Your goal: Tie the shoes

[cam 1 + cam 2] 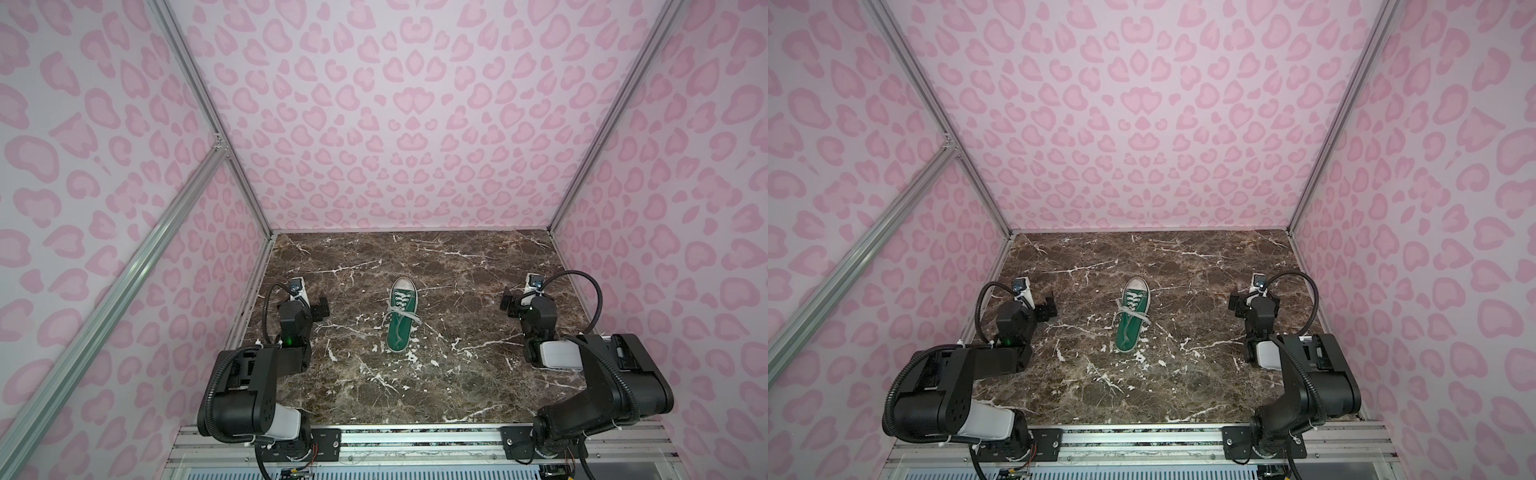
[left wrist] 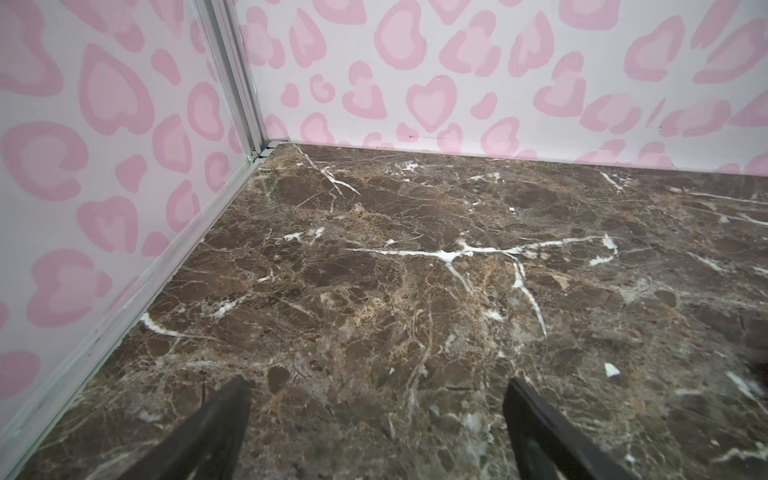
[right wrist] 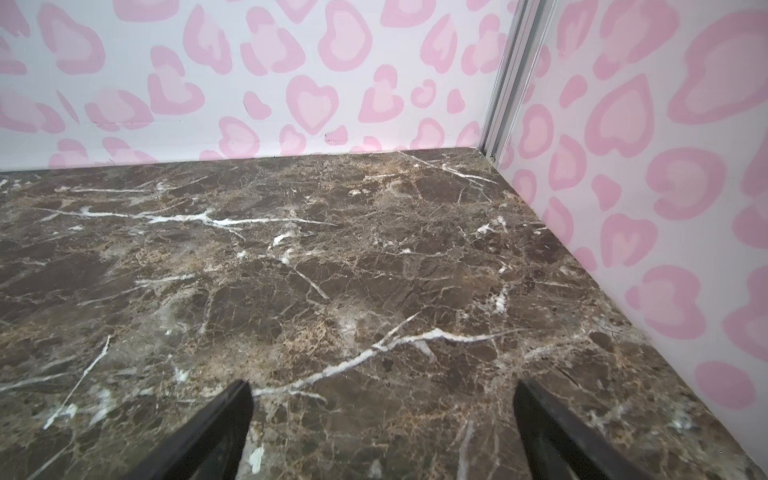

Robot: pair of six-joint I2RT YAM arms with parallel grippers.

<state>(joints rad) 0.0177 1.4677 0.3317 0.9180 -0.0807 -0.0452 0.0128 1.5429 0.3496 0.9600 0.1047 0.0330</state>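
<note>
- Green sneaker (image 1: pixel 401 316) (image 1: pixel 1132 316) flat on its sole near the middle of the brown marbled tabletop (image 1: pixel 457 374), white toe cap toward the back wall, heel toward the arm bases.
- White laces (image 1: pixel 400 311) crossed over the tongue, ends trailing off both sides onto the tabletop; knotted or not, impossible to tell.
- Left claw (image 2: pixel 380 415) (image 1: pixel 320 309) spread wide apart, empty, low over bare marble near the left wall, well apart from the sneaker.
- Right claw (image 3: pixel 382 415) (image 1: pixel 509 305) likewise spread wide, gripping nothing, near the right wall, well apart from the sneaker.
- Pink heart-spotted walls (image 1: pixel 374 124) on three sides.
</note>
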